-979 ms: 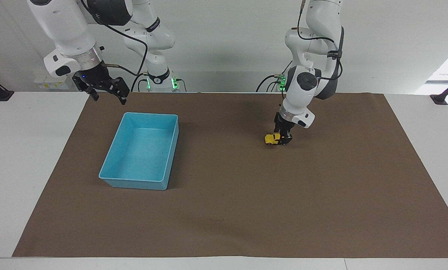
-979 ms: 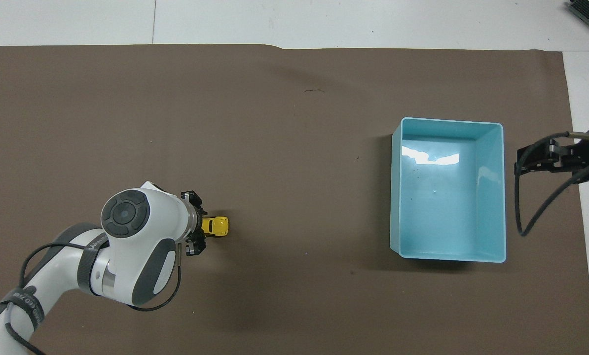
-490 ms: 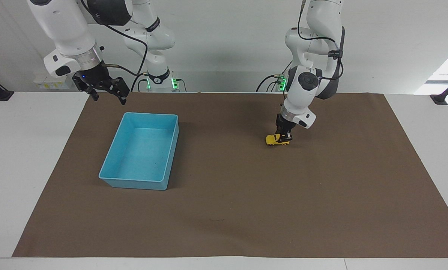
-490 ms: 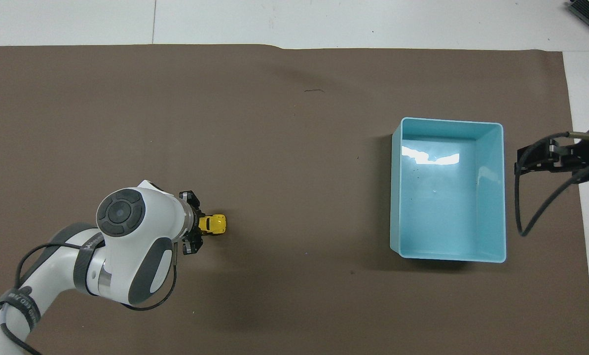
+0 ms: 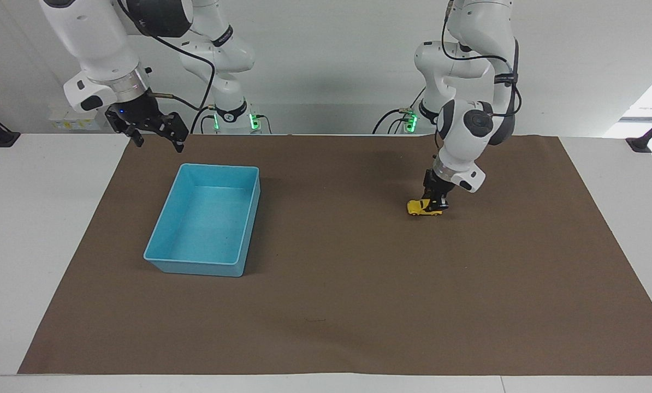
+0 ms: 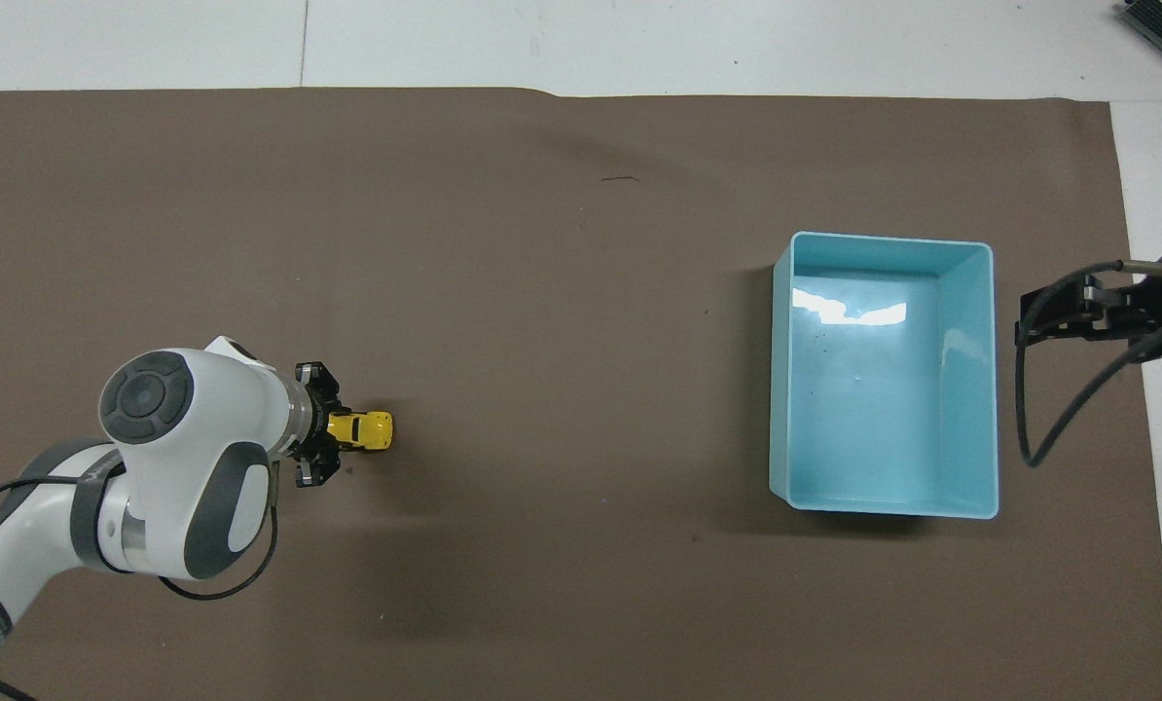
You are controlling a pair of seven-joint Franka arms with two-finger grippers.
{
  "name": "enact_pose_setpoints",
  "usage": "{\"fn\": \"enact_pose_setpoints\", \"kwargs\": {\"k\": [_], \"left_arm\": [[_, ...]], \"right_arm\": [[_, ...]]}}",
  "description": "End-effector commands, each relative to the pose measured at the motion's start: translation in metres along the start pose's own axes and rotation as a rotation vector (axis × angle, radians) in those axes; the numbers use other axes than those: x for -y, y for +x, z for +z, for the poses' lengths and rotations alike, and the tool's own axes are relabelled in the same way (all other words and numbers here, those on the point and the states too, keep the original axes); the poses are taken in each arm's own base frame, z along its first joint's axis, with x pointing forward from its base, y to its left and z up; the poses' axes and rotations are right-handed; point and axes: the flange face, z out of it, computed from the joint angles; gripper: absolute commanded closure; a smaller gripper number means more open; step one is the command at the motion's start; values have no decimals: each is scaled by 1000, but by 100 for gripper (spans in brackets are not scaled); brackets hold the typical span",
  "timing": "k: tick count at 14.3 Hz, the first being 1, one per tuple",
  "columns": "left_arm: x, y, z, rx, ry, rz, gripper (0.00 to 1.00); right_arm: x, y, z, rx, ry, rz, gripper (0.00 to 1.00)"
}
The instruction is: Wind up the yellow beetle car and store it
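Now the left hand (image 5: pixel 437 206) is down at mid-height of the facing view, toward the left arm's end of the worktop (image 5: pixel 31 245). It is clamped on the back part of the yellow beetle car (image 5: pixel 423 208). The car seems to stand with its wheels on the brown mat (image 5: pixel 331 305), with its nose pointing toward the light-blue bin (image 5: pixel 195 263), which lies well apart from it toward the right arm's end.

I judge that the step in hand is the winding, done by dragging the car backward over the mat. For this the wheels must press on the mat all the time; if the hand lifts even a little, they only slide and the spring takes nothing. The pull should be straight along the car's length, slow and even, and the wrist should not tilt, so that the small body does not twist out between the fingers. The grip sits only on the tail, so too much downward push could tip the nose up.

The right hand (image 5: pixel 159 143) waits in the upper part of the facing view, raised over the mat's edge beside the bin, with its fingers apart.
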Motion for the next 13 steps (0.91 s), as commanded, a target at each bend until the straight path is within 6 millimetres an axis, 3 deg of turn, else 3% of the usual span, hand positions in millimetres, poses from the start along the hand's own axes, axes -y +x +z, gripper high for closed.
{"fn": "enact_pose_setpoints", "kwargs": {"k": [1, 4, 8, 10, 13], "left_arm": [[-6, 25, 8, 7, -14, 11, 82], [-9, 33, 7, 7, -17, 22, 63], [-11, 35, 6, 9, -21, -12, 59], [-15, 48, 6, 10, -23, -113, 59], [-17, 50, 6, 12, -26, -202, 58]], "right_arm": [[-3, -6, -1, 1, 25, -13, 0], [-3, -6, -1, 1, 25, -13, 0], [-3, -6, -1, 1, 25, -13, 0], [-3, -6, -1, 1, 25, -13, 0], [-3, -6, -1, 1, 25, -13, 0]]}}
